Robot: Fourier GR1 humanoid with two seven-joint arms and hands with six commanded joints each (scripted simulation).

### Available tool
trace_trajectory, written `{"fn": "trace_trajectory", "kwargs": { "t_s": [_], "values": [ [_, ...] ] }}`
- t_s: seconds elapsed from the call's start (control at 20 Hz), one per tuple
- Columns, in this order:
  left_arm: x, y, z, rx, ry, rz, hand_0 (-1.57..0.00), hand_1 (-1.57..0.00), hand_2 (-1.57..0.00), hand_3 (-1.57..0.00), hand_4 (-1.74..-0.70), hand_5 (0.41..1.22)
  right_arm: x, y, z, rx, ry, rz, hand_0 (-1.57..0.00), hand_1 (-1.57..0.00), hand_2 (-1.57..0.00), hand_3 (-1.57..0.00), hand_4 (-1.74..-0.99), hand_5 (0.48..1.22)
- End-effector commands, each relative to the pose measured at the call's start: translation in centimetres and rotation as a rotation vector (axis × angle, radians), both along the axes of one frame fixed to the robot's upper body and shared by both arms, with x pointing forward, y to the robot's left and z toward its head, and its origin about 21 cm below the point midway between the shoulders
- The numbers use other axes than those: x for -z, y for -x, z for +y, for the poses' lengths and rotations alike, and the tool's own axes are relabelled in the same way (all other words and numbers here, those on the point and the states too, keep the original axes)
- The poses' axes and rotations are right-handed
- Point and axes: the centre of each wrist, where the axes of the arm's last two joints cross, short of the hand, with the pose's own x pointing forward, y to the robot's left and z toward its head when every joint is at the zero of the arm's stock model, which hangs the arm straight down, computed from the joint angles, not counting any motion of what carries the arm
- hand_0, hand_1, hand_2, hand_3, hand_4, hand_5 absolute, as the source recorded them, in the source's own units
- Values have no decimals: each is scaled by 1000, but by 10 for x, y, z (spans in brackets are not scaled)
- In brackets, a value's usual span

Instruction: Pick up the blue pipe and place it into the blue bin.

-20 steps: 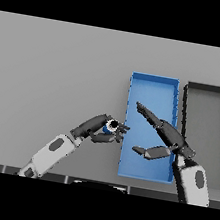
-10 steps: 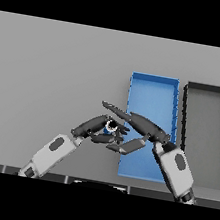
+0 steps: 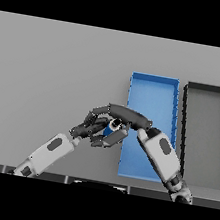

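Just left of the blue bin (image 3: 153, 91), the blue pipe (image 3: 111, 128) sits pinched between left hand (image 3: 90, 127) and right hand (image 3: 126, 119), both curled. Likely light, rigid, slippery; grip mid-body.

We see a bare sorting workstation rather than a home: a plain grey bench (image 3: 49, 61) carrying only a blue bin (image 3: 153, 91) and a dark bin (image 3: 205, 128) side by side.
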Motion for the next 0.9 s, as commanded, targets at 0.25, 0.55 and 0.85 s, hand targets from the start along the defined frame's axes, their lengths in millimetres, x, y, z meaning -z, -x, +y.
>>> {"fn": "trace_trajectory", "kwargs": {
  "t_s": [0.25, 0.55, 0.85],
  "values": [
    [4, 1, -5, -50, 127, 36, -1311, -1287, -1186, -1247, -1673, 1221, 11, 1, 6, -94, -133, 100, -1347, -1342, -1353, -1257, -1469, 905],
    [2, -2, 0, -62, 153, 38, -1503, -1497, -1401, -1486, -1723, 1221, 6, 2, 4, -97, -128, -8, -1512, -1511, -1514, -1489, -1470, 1138],
    [2, -3, 10, 46, 40, -75, -592, -554, -500, -546, -1216, 1221, 7, 9, 4, -88, -162, 17, -1556, -1555, -1556, -1549, -1490, 1199]
  ]
}}
